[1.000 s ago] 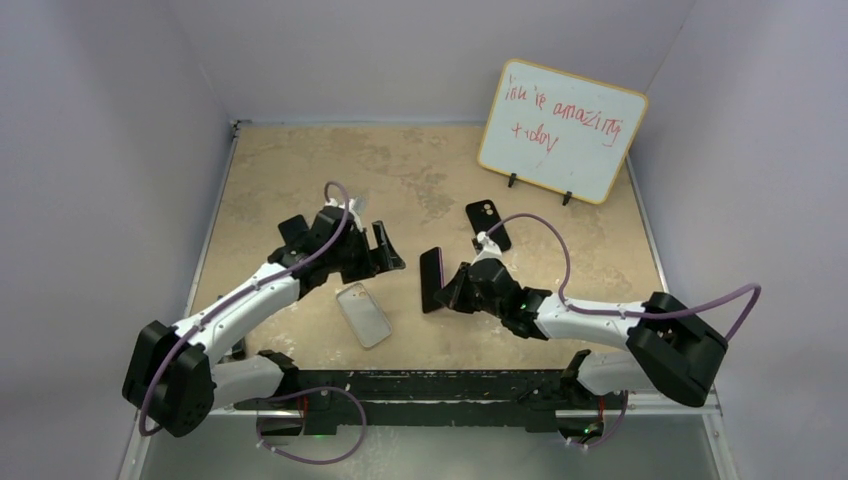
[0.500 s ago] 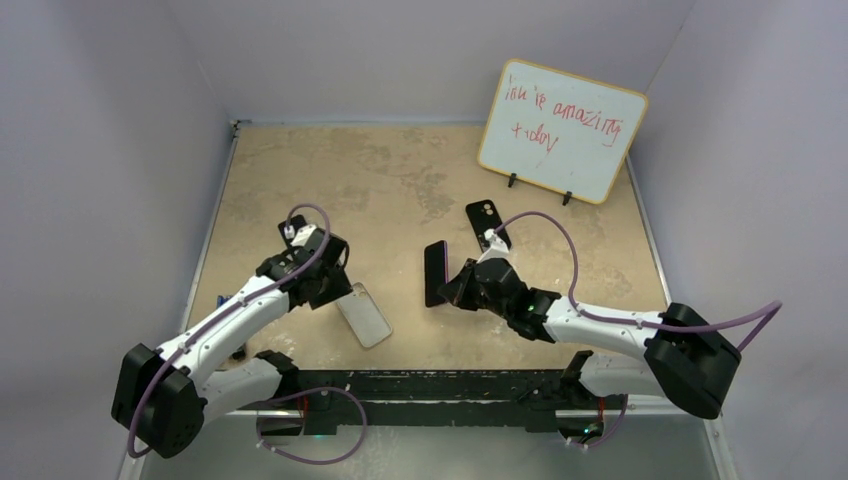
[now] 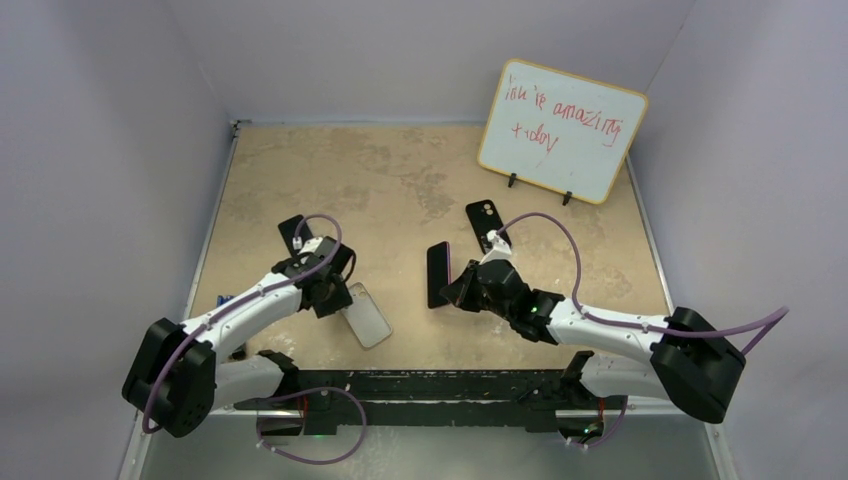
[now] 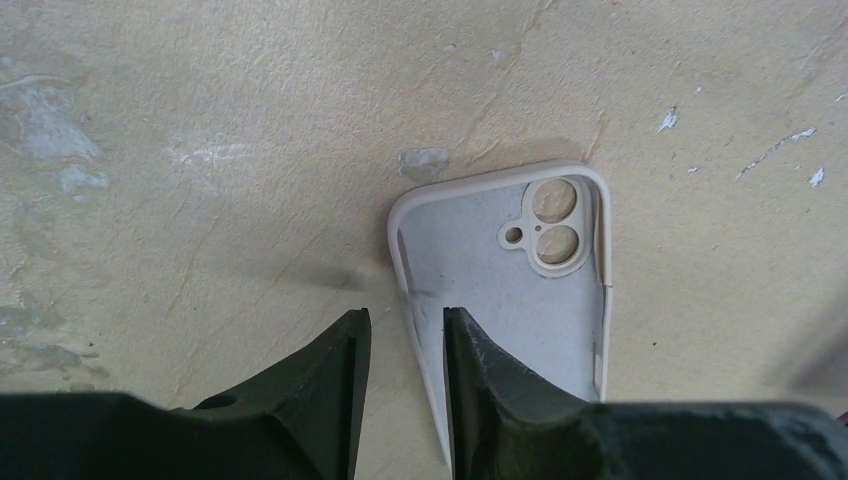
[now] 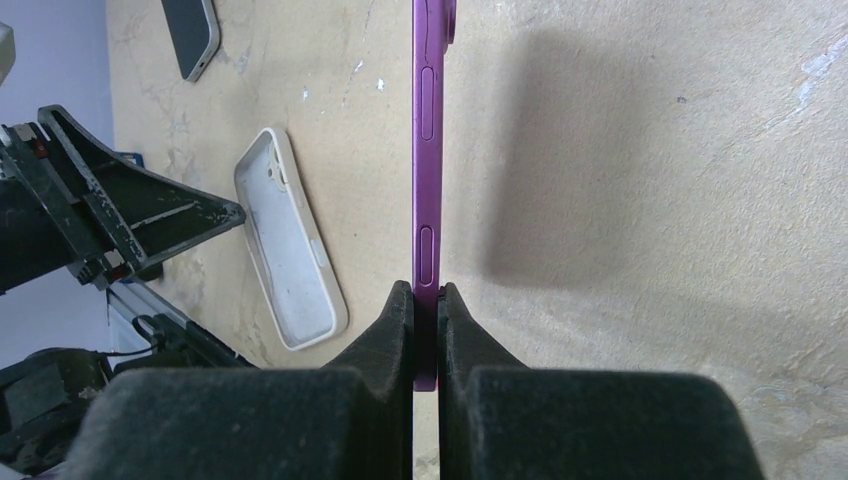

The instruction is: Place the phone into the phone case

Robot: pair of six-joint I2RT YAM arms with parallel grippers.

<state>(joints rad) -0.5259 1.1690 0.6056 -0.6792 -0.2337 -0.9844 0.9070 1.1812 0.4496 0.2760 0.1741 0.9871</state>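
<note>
Left hand (image 4: 405, 318) sits fingers apart, straddling one side rim of our empty phone case (image 4: 500, 300) on the desk (image 4: 200, 150). Only its wrist cam shows that, since up top the arm hides it. Right hand (image 5: 427, 290) is clamped on the phone (image 5: 428, 150), held on edge, well apart from the case. Insertion's all left to do.

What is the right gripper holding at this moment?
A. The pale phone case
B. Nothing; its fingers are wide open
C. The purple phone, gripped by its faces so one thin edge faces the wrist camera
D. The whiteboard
C: in the right wrist view the right gripper is shut on the purple phone, seen edge-on, while the phone case lies flat apart from it.
</note>
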